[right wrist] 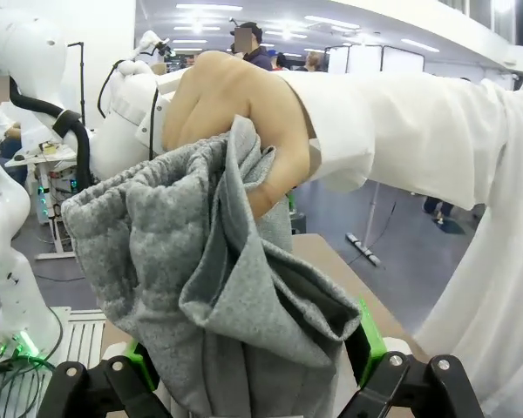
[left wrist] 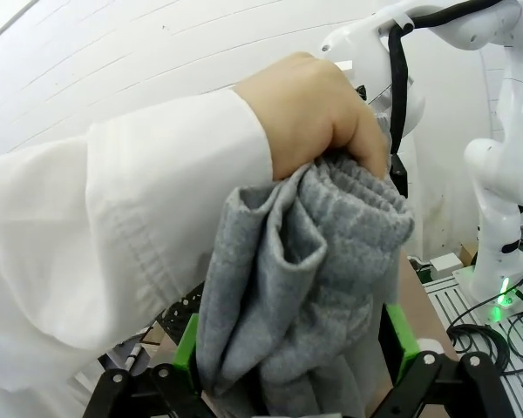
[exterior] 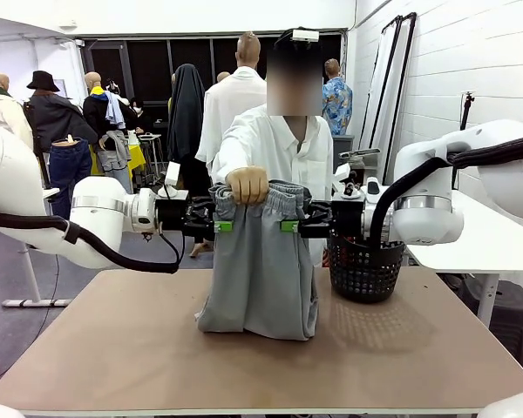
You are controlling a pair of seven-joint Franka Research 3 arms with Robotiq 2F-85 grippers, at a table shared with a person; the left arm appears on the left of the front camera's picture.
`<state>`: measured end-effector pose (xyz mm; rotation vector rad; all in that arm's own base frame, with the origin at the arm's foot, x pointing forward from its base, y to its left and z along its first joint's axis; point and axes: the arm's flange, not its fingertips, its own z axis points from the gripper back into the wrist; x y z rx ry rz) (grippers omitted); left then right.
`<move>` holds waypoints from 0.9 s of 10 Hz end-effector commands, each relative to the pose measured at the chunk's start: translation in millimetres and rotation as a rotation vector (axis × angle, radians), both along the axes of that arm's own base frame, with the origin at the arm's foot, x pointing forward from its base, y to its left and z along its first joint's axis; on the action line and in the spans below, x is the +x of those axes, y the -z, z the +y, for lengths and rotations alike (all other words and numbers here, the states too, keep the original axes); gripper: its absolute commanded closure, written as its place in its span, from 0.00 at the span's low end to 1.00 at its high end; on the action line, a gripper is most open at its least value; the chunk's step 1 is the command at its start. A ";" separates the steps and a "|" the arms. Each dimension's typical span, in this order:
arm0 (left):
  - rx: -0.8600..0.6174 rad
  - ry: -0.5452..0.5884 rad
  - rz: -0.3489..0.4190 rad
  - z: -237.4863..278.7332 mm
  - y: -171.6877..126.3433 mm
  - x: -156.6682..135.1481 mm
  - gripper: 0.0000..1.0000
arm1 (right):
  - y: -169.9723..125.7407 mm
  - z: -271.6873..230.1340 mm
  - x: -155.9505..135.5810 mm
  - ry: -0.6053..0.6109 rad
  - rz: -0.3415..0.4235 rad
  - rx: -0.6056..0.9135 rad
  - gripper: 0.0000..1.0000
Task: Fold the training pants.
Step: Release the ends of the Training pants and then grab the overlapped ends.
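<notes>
The left tool (exterior: 221,224) is reaching in level from the left with its jaws standing wide apart. The left end of a gathered waistband is bunching in the gap between its green pads (left wrist: 188,341). The right tool (exterior: 290,225) is mirroring it from the right, jaws likewise spread, with its green pads (right wrist: 371,338) flanking the grey cloth at the waistband's right end. Whether the pads of either tool are actually pressing the fabric is hard to tell.

Between the two tools the training pants (exterior: 261,270) are hanging upright over the middle of the counter (exterior: 418,348). Their lower ends are resting, slightly crumpled, on its surface.

A person's hand (exterior: 247,185) is gripping the waistband from above, right between the tools, and is carrying the garment's weight. The white sleeve (left wrist: 113,226) is stretching back to the person, who is standing at the far side.

A black mesh basket (exterior: 364,272) is sitting on the far right part of the counter, just below the right arm's wrist and near the pants without touching them.
</notes>
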<state>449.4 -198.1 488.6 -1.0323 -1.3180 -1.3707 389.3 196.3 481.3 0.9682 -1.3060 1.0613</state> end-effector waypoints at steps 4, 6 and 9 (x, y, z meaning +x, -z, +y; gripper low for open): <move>0.017 0.058 0.018 -14.6 0.8 7.7 0.00 | -1.0 -0.8 -1.0 -0.129 0.068 -0.026 0.00; 0.016 0.061 0.019 -15.5 1.0 6.7 0.00 | 0.1 1.4 -7.7 -0.145 0.082 -0.022 0.00; 0.017 0.066 0.021 -16.8 1.2 4.5 0.00 | -1.1 6.7 -15.7 -0.162 0.086 -0.018 0.00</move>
